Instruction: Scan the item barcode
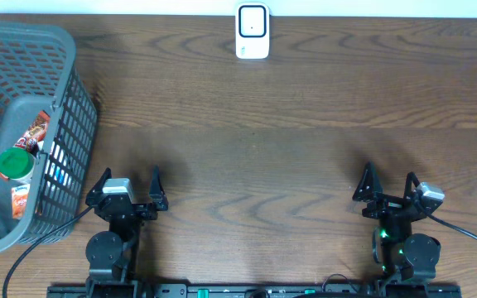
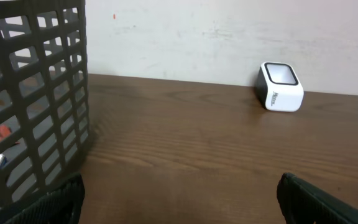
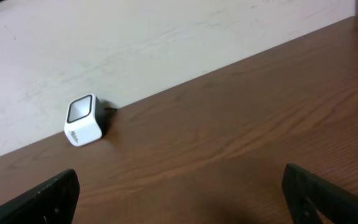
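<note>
On the scanner, the small dark side lettering is illegible.

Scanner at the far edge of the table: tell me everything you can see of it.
The scanner is a small boxy unit with rounded corners, white plastic by the look of it in front, dark at the sides. Its slanted face holds a dark window in a white frame, with small dark print below. It stands upright on the table, at the middle of the far edge, close to the pale wall, facing the near side. Nothing else touches it.
</note>
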